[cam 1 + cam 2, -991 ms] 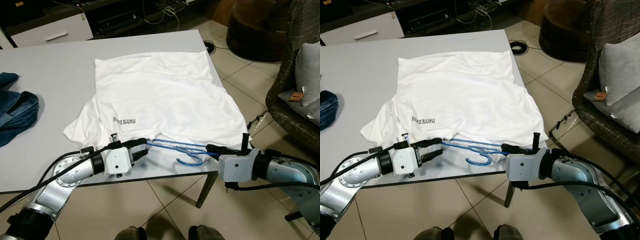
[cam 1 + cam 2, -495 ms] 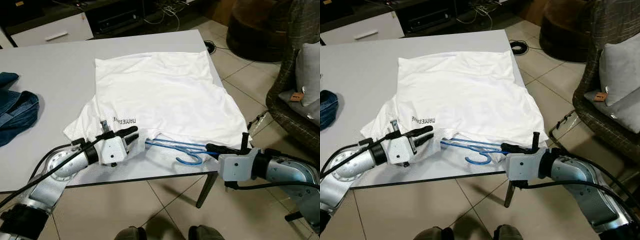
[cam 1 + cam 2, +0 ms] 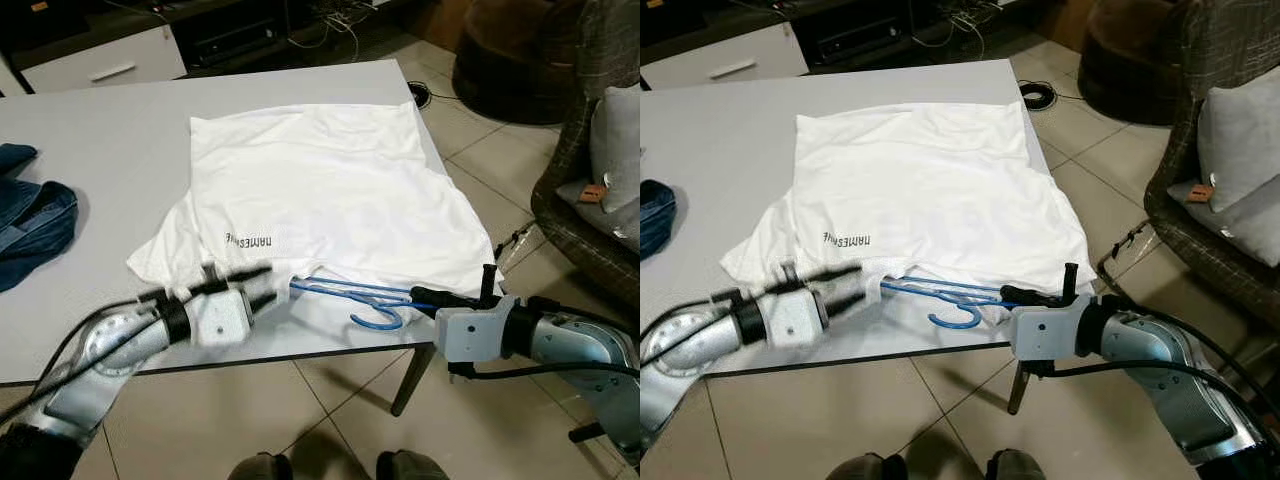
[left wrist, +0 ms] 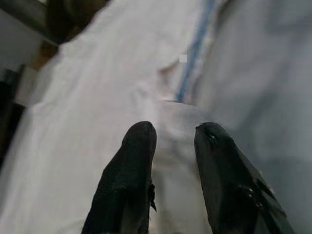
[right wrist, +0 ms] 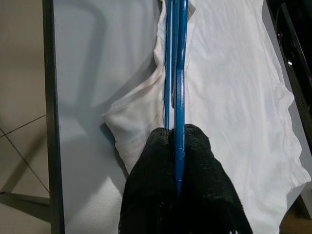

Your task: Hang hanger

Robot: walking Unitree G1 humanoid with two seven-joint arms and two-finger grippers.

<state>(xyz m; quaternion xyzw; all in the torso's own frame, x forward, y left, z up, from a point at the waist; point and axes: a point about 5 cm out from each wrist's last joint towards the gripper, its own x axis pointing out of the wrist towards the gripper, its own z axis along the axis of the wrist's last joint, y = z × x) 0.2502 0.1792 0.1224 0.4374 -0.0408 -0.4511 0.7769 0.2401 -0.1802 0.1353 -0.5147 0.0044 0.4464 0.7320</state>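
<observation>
We see a white shirt (image 3: 320, 190) spread flat on a grey table (image 3: 110, 140), its collar toward the near edge. A blue hanger (image 3: 365, 298) lies at that collar – its hook curls out onto bare table, while its bars run partly under the cloth.

Our right gripper (image 3: 432, 297) is at the table's near right corner, its fingers (image 5: 195, 161) clamped together on the end of the hanger; in the right wrist view the blue bars run straight out from between them along the shirt's edge.

Our left gripper (image 3: 262, 285) is blurred, low over the shirt's near left edge, just beside the hanger's other end. In the left wrist view its fingers (image 4: 134, 161) stand a little apart over white cloth – nothing between them.

A bundle of jeans (image 3: 30, 225) sits at the table's far left. A wicker chair (image 3: 580, 130) with a cushion (image 3: 615, 150) stands to the right on the tile floor (image 3: 470, 130).
</observation>
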